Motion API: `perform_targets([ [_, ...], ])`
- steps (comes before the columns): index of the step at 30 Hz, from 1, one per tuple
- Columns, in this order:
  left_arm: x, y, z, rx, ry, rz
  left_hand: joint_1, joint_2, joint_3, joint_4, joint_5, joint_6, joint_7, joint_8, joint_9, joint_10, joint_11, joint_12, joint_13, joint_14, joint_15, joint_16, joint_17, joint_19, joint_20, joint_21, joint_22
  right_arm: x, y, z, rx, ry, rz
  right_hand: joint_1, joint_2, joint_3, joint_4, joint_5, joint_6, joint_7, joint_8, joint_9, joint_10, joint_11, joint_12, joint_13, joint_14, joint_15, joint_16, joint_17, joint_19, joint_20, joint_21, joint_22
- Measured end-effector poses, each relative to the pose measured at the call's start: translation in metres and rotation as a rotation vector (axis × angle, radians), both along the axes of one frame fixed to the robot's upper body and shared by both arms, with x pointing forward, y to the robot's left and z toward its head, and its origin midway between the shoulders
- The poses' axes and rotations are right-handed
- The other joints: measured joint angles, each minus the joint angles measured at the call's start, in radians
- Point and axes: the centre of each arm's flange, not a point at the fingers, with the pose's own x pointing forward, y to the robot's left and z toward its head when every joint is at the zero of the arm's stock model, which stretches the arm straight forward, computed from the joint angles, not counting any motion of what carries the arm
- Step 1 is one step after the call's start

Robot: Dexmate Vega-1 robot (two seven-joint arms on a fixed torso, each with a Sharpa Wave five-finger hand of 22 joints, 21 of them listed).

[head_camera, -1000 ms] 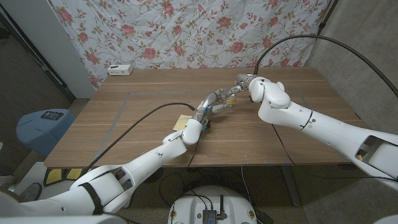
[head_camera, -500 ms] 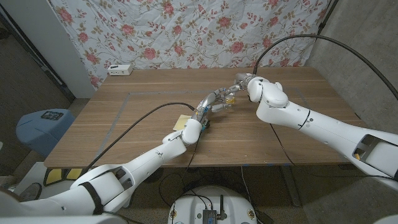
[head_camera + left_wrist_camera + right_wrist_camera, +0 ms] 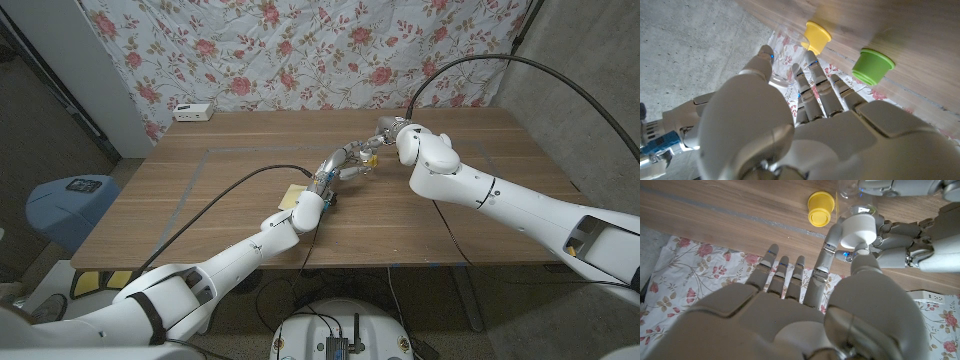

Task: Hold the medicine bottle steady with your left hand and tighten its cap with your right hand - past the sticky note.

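Bottle: your medicine bottle [image 3: 855,202] stands upright, white cap [image 3: 858,227] on top, just beside the yellow cup [image 3: 820,207].
Left hand [image 3: 343,163]: your fingers [image 3: 900,242] wrap the bottle.
Right hand [image 3: 385,131]: thumb and finger pinch the cap.

One bottle [image 3: 852,210], two cups [image 3: 872,65].

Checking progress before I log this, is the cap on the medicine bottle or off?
On: the white cap sits atop the clear medicine bottle, pinched by the right robot hand.
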Motion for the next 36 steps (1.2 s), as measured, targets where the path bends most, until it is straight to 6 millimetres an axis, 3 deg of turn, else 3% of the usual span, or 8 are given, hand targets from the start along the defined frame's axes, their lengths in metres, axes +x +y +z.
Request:
perform_targets([
  [7,0.000,0.000,0.000,0.000,-0.002,-0.001,0.000,0.001,0.000,0.000,0.000,0.000,0.000,0.000,0.000,0.000,0.000,0.000,0.000,0.000,0.000,0.000,0.000,0.000,0.000,0.000,0.000,-0.003,0.000,0.001,-0.003,-0.009,0.001,-0.031,-0.010,-0.012,0.004,0.000,-0.072,0.000,-0.038,0.000,-0.023,0.023,-0.022,0.000,-0.009,0.009,-0.013,0.002,-0.016,0.016,-0.008,0.000],
  [9,0.001,0.000,0.001,0.000,-0.002,-0.001,0.003,0.003,0.000,0.000,-0.001,0.000,0.000,0.000,0.000,0.000,0.000,0.000,0.000,0.000,0.000,0.000,0.000,0.000,0.000,0.000,0.000,-0.004,-0.001,0.002,-0.003,-0.011,0.000,-0.037,-0.011,-0.019,0.003,0.000,-0.087,0.005,-0.046,0.000,-0.029,0.016,-0.025,0.000,-0.015,0.015,-0.017,0.002,-0.019,0.018,-0.008,0.000],
  [20,0.001,0.000,0.001,0.003,-0.003,-0.002,0.001,0.007,0.000,0.000,-0.001,0.000,0.000,0.000,0.000,0.002,0.002,-0.001,0.000,0.000,0.000,0.000,0.000,0.000,0.000,0.000,0.000,-0.009,-0.004,0.005,-0.011,-0.012,0.004,-0.074,-0.016,-0.033,0.008,0.000,-0.224,0.020,-0.107,0.008,-0.106,0.034,-0.040,0.002,-0.053,0.035,-0.035,0.002,-0.048,0.041,-0.016,0.000],
  [29,0.000,-0.001,0.002,0.006,-0.006,-0.002,0.001,0.007,0.000,0.000,-0.001,0.000,0.000,0.000,0.000,0.009,0.009,0.001,0.000,0.000,0.000,0.000,0.000,0.000,0.000,0.000,0.000,-0.012,-0.006,0.008,-0.025,0.003,0.016,-0.074,-0.017,-0.031,-0.007,0.000,-0.349,0.026,-0.158,0.022,-0.165,0.042,-0.044,0.002,-0.091,0.047,-0.039,-0.001,-0.076,0.047,-0.016,0.000],
  [36,0.000,0.000,0.003,0.007,-0.011,0.008,0.002,0.007,-0.001,-0.001,0.002,0.000,0.000,0.000,0.000,0.009,0.009,0.004,0.000,0.000,0.000,0.000,0.000,0.000,0.000,0.000,0.000,-0.014,-0.008,0.012,-0.038,0.018,0.025,-0.054,-0.019,-0.027,-0.020,0.000,-0.411,0.021,-0.179,0.022,-0.211,0.035,-0.044,0.002,-0.126,0.064,-0.047,-0.001,-0.099,0.049,-0.017,0.000],
])
